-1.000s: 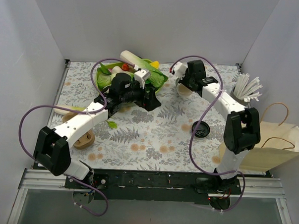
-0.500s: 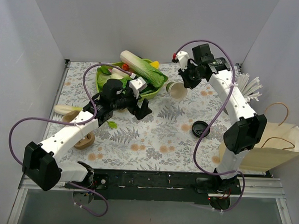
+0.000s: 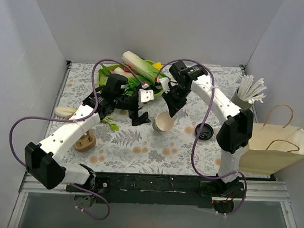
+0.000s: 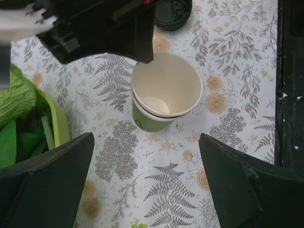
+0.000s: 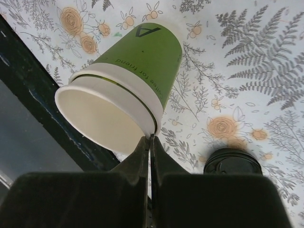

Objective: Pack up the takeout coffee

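Two nested green paper cups (image 3: pixel 163 123), cream-white inside and without a lid, hang tilted above the floral mat in the middle. They also show in the left wrist view (image 4: pixel 164 92) and the right wrist view (image 5: pixel 137 61). My right gripper (image 3: pixel 171 110) (image 5: pixel 151 138) is shut on the rim of the cups at their far side. The round black lid (image 3: pixel 204 131) (image 5: pixel 232 164) (image 4: pixel 173 10) lies on the mat to the cups' right, apart from them. My left gripper (image 3: pixel 140 111) (image 4: pixel 147 185) is open and empty just left of the cups.
A green bowl (image 3: pixel 161 83) of vegetables stands at the back. A grey cup of white straws (image 3: pixel 250 92) and a brown paper bag (image 3: pixel 277 144) are at the right. A brown wooden piece (image 3: pixel 84 140) and a pale object (image 3: pixel 66 110) lie at the left.
My right gripper has carried the nested cups from the back, beside the bowl, forward to the middle of the mat. My left gripper has turned toward the cups.
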Controlling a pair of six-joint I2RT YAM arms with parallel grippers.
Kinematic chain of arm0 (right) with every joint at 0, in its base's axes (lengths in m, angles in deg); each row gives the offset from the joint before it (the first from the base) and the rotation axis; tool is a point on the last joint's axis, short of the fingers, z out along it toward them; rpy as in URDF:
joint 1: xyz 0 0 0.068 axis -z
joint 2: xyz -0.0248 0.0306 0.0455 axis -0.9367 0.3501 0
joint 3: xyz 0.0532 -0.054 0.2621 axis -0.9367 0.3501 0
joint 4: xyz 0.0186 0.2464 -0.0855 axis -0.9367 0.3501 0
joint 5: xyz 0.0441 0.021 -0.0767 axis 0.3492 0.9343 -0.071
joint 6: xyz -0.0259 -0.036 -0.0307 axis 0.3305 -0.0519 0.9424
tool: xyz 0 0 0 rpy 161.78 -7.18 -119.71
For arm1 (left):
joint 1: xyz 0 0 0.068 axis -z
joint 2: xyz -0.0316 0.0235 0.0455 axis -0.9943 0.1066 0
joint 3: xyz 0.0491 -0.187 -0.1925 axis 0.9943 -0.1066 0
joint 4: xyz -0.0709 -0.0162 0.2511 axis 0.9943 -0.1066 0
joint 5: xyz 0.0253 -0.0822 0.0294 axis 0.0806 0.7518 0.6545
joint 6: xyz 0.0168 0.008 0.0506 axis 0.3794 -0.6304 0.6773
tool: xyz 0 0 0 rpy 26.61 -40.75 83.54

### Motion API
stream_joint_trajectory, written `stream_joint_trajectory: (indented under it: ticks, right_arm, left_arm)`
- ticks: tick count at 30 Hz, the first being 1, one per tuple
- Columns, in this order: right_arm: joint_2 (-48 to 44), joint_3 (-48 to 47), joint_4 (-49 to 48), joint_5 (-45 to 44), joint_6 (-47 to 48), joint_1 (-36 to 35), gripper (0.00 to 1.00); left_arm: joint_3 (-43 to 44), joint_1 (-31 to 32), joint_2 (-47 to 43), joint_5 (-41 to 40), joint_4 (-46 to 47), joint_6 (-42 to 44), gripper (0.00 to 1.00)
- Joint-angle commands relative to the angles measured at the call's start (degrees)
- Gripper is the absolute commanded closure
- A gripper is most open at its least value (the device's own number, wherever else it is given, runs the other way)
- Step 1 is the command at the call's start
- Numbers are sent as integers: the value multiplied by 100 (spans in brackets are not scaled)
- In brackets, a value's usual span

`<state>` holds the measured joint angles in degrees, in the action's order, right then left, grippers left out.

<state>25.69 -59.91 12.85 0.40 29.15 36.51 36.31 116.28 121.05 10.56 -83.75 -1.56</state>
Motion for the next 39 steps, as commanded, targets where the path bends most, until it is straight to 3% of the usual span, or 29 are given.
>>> stream_joint_trajectory:
  ticks: [1, 3, 5, 10, 12, 17, 22, 24, 28, 39]
  right_arm:
    - [307, -162, 152, 209, -382, 30, 99]
    - [412, -197, 152, 244, -426, 30, 99]
    - [474, -338, 152, 332, -461, 30, 93]
    - [764, -698, 108, 447, -514, 39, 63]
    - [834, -865, 82, 446, -523, 117, 56]
    - [729, -1147, -50, 911, -654, 722, 40]
    - [184, -725, -717, 1368, -760, 1382, 28]
    - [-9, -559, -901, 1422, -734, 1585, 28]
    - [-588, 1107, -2270, 1562, -1049, 1717, 28]
    - [-1415, 3158, -3521, 1756, -1727, 1708, 28]
  left_arm:
    - [479, 47, 275, 699, -838, 1027, 7]
    - [594, 56, 415, 752, -1048, 1230, 7]
    - [752, 56, 521, 787, -1216, 1301, 7]
    - [920, 64, 855, 945, -1410, 1266, 8]
    - [1007, 56, 978, 972, -1445, 1248, 9]
    - [1025, 117, 1338, 814, -938, 687, 12]
    - [1051, 214, 1576, 533, -163, -315, 18]
    - [1165, 240, 1786, 532, -57, -579, 22]
    - [1578, 240, 2226, 769, -434, -615, 34]
    - [2325, 284, 2894, 858, -1383, -809, 44]
